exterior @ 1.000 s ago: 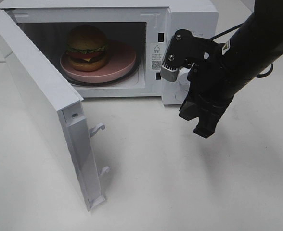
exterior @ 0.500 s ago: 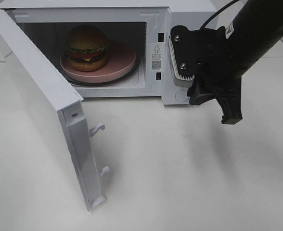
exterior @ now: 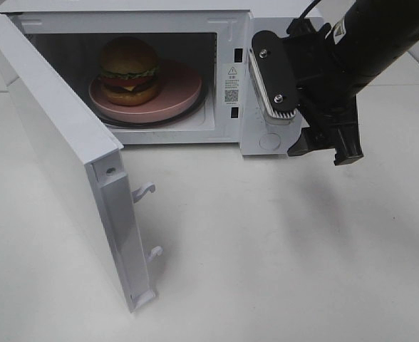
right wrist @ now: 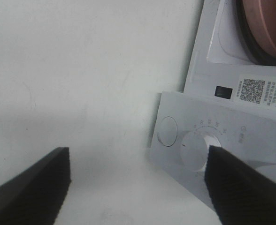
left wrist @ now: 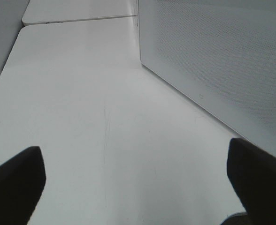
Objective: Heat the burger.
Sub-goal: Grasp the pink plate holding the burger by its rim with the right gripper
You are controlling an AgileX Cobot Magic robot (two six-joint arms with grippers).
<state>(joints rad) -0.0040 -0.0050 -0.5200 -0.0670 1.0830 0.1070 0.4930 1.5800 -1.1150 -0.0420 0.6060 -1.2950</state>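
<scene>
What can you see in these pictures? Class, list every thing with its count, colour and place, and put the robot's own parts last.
box-shaped microwave oven: one, white, back of the table, door open.
small layered burger: one, tan-brown bun, on the plate.
flat round plate: one, pink, inside the microwave.
round control dials: two, white, on the microwave's front panel.
table: one, white, under everything.
left gripper: one, black, open, above bare table.
right gripper: one, black, open, in front of the dials.
</scene>
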